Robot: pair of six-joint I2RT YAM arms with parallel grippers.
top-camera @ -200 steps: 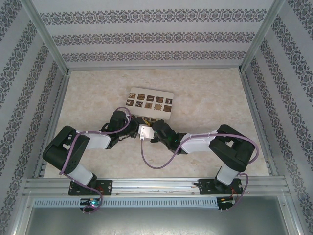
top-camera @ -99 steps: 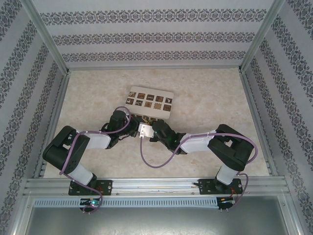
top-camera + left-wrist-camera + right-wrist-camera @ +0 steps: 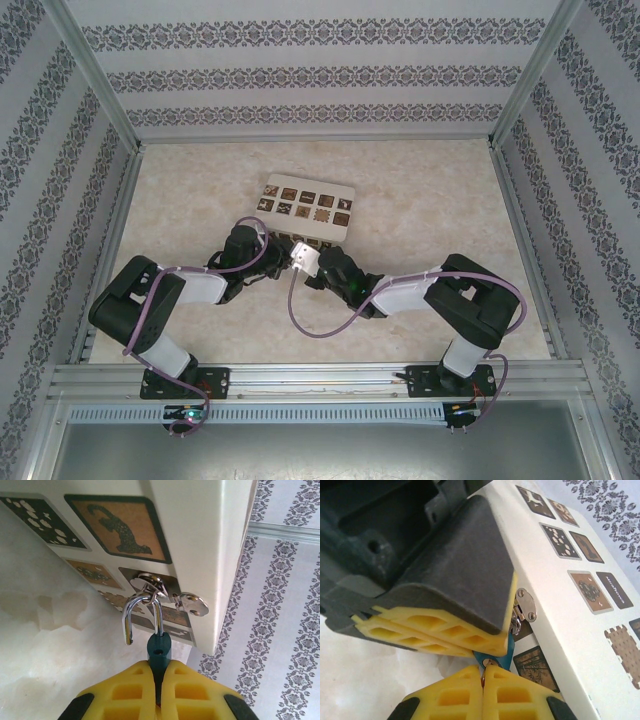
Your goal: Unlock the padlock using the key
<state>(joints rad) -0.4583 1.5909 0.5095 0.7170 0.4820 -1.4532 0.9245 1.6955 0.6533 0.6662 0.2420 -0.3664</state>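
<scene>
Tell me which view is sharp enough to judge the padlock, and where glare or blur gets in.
Left wrist: padlock sharp, glints on its silver shackle, left fingers soft. Right wrist: those fingers' dark housing looms close and shadowed, leaving a blue sliver of padlock; box tiles soften with distance. Top external: even light, padlock too small to judge.

Padlock hooked through hasp (box near side); box on table.
</scene>
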